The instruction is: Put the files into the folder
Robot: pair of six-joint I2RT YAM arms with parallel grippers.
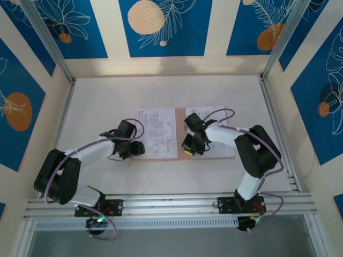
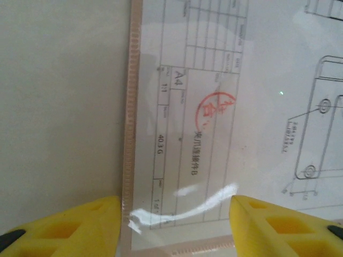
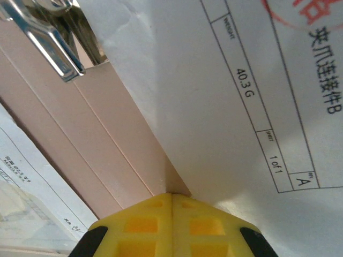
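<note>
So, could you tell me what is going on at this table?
Two robot arms are working over an open folder. The right gripper, shut, has its tips at the edge of the right sheet lying on the folder. The left gripper, open, straddles the near corner of the left sheet.

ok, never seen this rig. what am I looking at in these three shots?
Two robot arms are bolted at the near edge of a table. One camera looks down on both from above. The other two sit on the wrists, with each arm's yellow fingers at the bottom of the view. An open pinkish-brown folder lies on the table with printed drawing sheets on both halves. The left tool is open, its fingers either side of the left sheet's corner, holding nothing. The right tool is shut and appears to pinch the edge of a lifted sheet, near a metal clip.
</note>
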